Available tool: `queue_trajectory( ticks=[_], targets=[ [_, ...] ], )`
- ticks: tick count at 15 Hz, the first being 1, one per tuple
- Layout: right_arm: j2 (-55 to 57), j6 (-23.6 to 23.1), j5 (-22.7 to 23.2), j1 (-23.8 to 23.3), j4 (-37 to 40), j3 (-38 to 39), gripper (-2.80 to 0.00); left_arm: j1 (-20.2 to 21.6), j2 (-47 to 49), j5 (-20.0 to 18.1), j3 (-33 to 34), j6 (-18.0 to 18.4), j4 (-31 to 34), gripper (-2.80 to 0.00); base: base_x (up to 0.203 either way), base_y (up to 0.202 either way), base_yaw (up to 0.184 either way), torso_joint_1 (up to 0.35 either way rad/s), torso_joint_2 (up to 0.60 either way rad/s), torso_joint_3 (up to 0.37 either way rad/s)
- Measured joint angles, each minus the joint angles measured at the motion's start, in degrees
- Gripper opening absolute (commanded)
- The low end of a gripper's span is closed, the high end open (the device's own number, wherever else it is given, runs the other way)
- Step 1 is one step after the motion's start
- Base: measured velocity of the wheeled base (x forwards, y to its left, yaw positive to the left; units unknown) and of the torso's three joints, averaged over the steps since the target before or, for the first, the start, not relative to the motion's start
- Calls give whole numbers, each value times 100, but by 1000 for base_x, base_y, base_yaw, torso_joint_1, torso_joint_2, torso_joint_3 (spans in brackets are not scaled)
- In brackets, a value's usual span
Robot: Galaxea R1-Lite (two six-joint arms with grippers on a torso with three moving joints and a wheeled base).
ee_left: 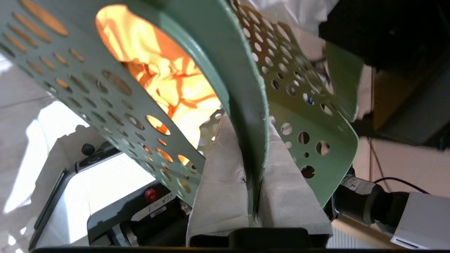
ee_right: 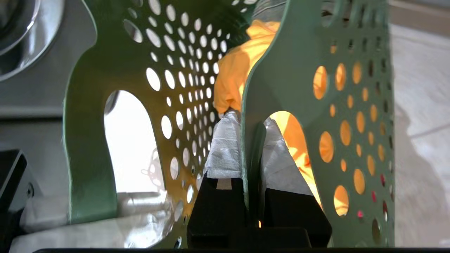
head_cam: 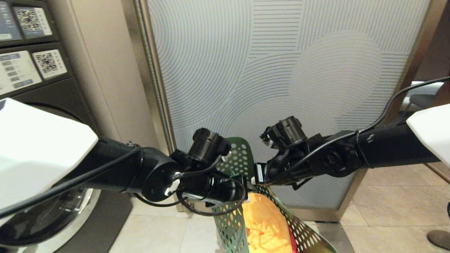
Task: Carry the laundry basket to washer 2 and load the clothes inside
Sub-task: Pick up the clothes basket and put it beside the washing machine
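The dark green laundry basket (head_cam: 239,160) with round holes hangs in front of me, low in the head view, with yellow-orange clothes (head_cam: 262,225) inside. My left gripper (ee_left: 251,126) is shut on one loop handle of the basket (ee_left: 309,116), its padded fingers (ee_left: 221,165) pinching the thin plastic band. My right gripper (ee_right: 250,121) is shut on the other handle of the basket (ee_right: 291,70) in the same way. A dark grey washer with a chrome-rimmed door (head_cam: 52,218) stands at the left; its number does not show, so I cannot tell whether it is washer 2.
A pale panel with curved line patterns (head_cam: 281,70) fills the wall straight ahead, framed in metal. The washer's control panel with QR stickers (head_cam: 24,66) is at the upper left. Beige floor tiles (head_cam: 386,211) spread to the right, with a dark round foot (head_cam: 439,239) at the edge.
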Motion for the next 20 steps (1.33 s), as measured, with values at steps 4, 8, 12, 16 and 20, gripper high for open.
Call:
queue_trajectory(
  ticks=[4, 8, 12, 16, 20],
  targets=[
    [2, -1, -2, 0, 19, 11, -280, -5, -6, -2, 0, 0, -11, -280, 2, -7, 176, -2, 1, 3],
    [2, 0, -16, 0, 15, 36, -280, -5, -22, -2, 6, 0, -1, -280, 2, -8, 178, 4, 2, 6],
    [2, 5, -18, 9, 10, 52, -280, -5, -24, 0, 21, -8, 6, -280, 1, -8, 175, 2, 5, 3],
    [2, 1, -16, 9, 11, 52, -280, -5, -24, -2, 21, -9, 9, -280, 1, -8, 179, 2, 2, 2],
    [4, -104, -18, 9, 11, 36, -280, -7, -24, -2, 24, -18, 13, -280, 2, -5, 177, 2, 1, 2]
  ],
)
